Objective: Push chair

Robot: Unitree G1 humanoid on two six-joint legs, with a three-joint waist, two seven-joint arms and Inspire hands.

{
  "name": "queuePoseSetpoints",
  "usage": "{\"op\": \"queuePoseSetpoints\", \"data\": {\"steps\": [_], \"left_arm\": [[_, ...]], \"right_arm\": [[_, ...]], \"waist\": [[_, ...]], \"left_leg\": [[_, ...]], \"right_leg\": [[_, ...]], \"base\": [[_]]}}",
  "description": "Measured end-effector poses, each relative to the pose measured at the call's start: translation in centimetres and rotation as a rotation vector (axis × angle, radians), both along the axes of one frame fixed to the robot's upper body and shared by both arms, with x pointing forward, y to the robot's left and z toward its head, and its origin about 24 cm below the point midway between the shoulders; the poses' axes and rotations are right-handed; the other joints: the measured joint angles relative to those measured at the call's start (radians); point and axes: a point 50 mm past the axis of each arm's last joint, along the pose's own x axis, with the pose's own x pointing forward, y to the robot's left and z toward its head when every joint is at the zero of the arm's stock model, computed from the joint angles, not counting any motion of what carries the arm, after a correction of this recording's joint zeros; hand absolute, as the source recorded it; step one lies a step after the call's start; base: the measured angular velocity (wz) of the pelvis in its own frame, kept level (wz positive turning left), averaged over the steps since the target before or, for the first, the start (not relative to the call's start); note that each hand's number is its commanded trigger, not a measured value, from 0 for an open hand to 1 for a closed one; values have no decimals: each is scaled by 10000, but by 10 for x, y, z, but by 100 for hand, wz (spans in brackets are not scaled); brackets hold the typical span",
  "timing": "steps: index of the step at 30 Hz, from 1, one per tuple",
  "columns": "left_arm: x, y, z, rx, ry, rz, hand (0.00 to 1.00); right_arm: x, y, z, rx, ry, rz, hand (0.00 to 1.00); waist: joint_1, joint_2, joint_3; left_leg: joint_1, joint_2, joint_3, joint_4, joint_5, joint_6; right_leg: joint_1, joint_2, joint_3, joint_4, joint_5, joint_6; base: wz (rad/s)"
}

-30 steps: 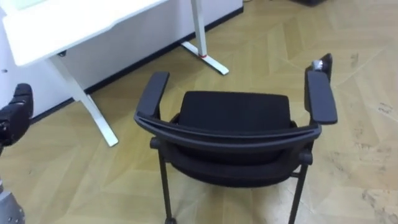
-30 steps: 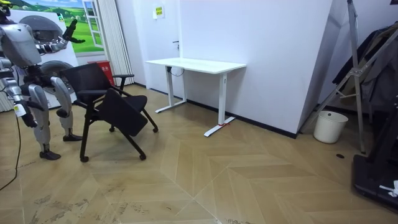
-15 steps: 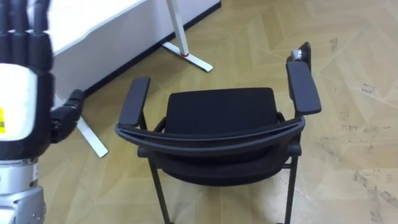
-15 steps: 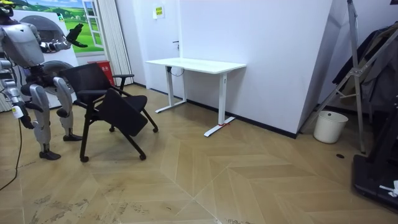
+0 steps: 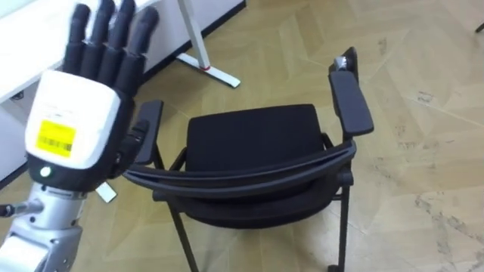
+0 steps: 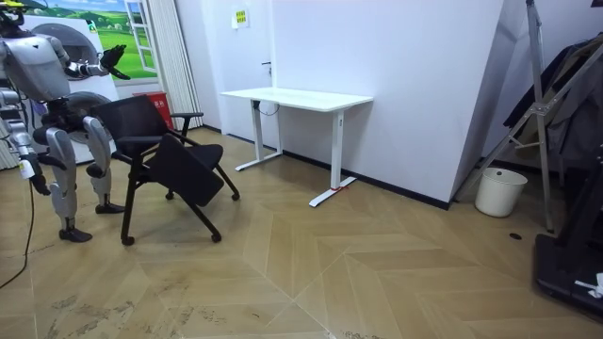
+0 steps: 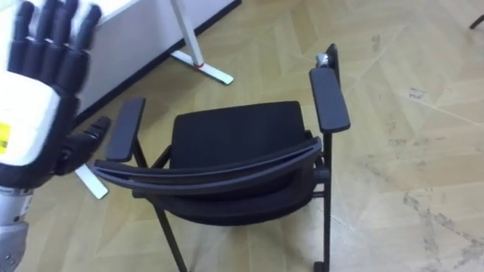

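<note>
L robot hand (image 5: 72, 132) splayed, off chair (image 5: 253, 142)

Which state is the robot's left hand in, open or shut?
Open. The left hand is up with its back to the camera, its fingers are straight and spread, and it holds nothing.

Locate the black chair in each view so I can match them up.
Left eye view: chair in the centre, backrest nearest the camera.
Right eye view: chair just left of centre.
Room view: chair at left, by the robot.
Shared landmark: white desk beyond it.
</note>
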Motion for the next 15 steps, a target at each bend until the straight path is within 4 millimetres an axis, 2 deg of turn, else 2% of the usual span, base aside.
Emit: {"op": "queuePoseSetpoints", "data": {"steps": [3, 10, 15], "left_arm": [[6, -4, 3, 151, 181, -191, 0], [6, -22, -8, 641, 1625, -1002, 0], [6, -28, 7, 1530, 1739, -1399, 0]], "right_arm": [[-1, 0, 0, -27, 42, -2, 0], [6, -1, 1, 77, 14, 291, 0], [7, -7, 4, -50, -56, 212, 0]], "waist": [[-71, 8, -2], [-282, 109, -73], [-252, 141, -96]], "left_leg": [[-26, 1, 17, 0, 0, 0], [29, 2, 23, -14, 0, 0], [31, 3, 4, -25, 0, 0]], "right_leg": [[-14, 0, -2, 0, 0, 0], [-12, 0, 76, 1, 0, 0], [-12, 0, 80, 12, 0, 0]], "base": [[0], [-2], [0]]}}
